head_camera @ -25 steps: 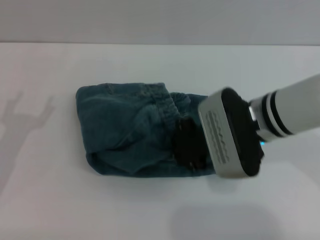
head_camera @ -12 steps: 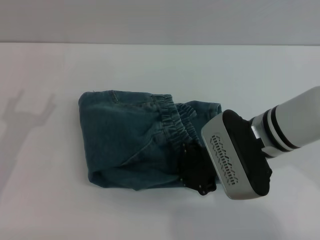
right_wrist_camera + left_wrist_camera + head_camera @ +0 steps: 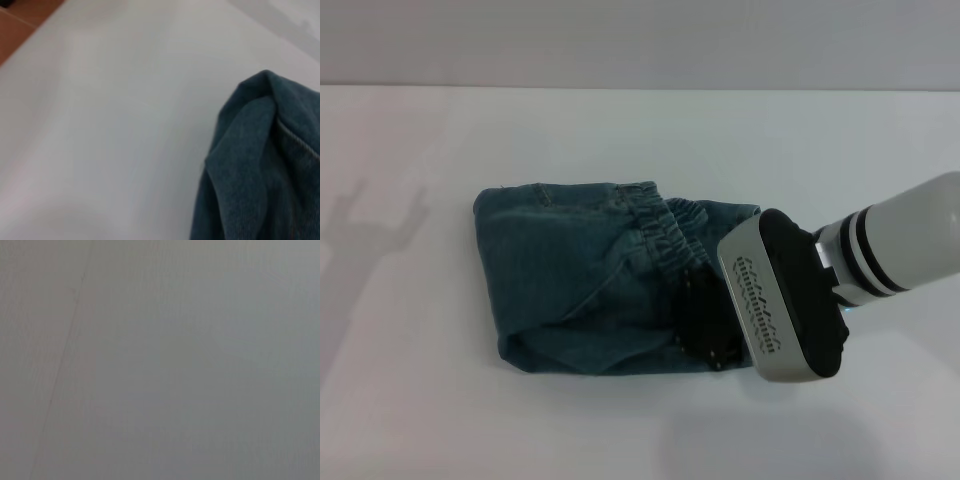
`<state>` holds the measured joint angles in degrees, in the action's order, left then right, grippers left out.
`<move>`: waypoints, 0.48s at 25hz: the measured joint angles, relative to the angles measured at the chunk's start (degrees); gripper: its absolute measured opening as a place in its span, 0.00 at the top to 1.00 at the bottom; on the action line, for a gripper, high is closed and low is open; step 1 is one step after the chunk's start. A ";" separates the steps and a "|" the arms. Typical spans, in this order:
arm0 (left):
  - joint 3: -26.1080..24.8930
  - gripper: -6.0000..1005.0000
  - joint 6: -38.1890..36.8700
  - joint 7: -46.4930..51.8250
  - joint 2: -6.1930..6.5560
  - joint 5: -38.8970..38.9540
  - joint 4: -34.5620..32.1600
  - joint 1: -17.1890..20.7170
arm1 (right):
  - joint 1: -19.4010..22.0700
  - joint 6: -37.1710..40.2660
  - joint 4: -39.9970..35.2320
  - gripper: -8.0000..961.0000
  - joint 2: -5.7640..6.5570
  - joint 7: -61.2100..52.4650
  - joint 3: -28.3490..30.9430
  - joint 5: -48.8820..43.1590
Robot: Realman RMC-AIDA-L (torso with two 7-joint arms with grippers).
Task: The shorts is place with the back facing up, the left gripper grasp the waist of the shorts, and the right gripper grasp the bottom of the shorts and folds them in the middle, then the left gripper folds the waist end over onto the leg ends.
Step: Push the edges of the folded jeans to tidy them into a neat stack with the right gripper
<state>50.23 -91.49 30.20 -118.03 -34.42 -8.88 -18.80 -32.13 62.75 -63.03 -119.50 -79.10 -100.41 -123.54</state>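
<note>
The shorts [image 3: 590, 280] lie folded mid-table. The right gripper [image 3: 705, 325] rests on their near right edge beside the waist [image 3: 670, 235]; jaw state cannot be determined. Denim is soft, limp, moderately heavy: grip a thick seamed edge.

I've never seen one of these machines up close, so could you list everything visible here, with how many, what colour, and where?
shorts: one, blue-green denim, folded into a bundle at the middle of the table.
waist: one ruffled elastic band, same denim, lying across the top of the bundle toward its right side.
table: one, white, under everything; a fork-shaped shadow falls on its left edge.
floor: a brown patch beyond the table's corner, seen only in the right wrist view.
right gripper: one, black, at the right end of the shorts, on a grey housing and white arm coming in from the right.
left gripper: not in view; its wrist camera shows only a plain grey surface.
</note>
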 joint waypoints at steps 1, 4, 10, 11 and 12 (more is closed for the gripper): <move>-0.02 0.20 0.00 -0.02 0.00 0.03 0.00 -0.02 | 0.01 -0.31 -0.03 0.99 -0.02 -0.03 -0.01 0.19; -0.04 0.21 0.00 -0.05 0.00 0.06 -0.28 0.06 | -0.05 -0.63 -0.40 0.99 0.01 -0.67 -0.02 1.99; -0.11 0.25 -0.06 -0.06 0.05 0.15 -0.77 0.56 | 0.77 1.24 -3.42 0.83 -0.01 -4.70 -0.21 3.10; -0.11 0.26 -0.06 -0.06 0.05 0.15 -0.77 0.56 | 1.37 1.42 -3.95 0.81 -0.06 -4.92 -0.43 3.65; -0.14 0.26 0.07 -0.08 0.10 0.17 -0.80 0.61 | 1.88 1.50 -4.36 0.78 -0.09 -4.98 -0.57 4.08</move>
<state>50.10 -91.41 30.12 -117.93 -34.25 -9.67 -18.19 -30.24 64.25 -67.39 -119.59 -84.08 -100.98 -119.46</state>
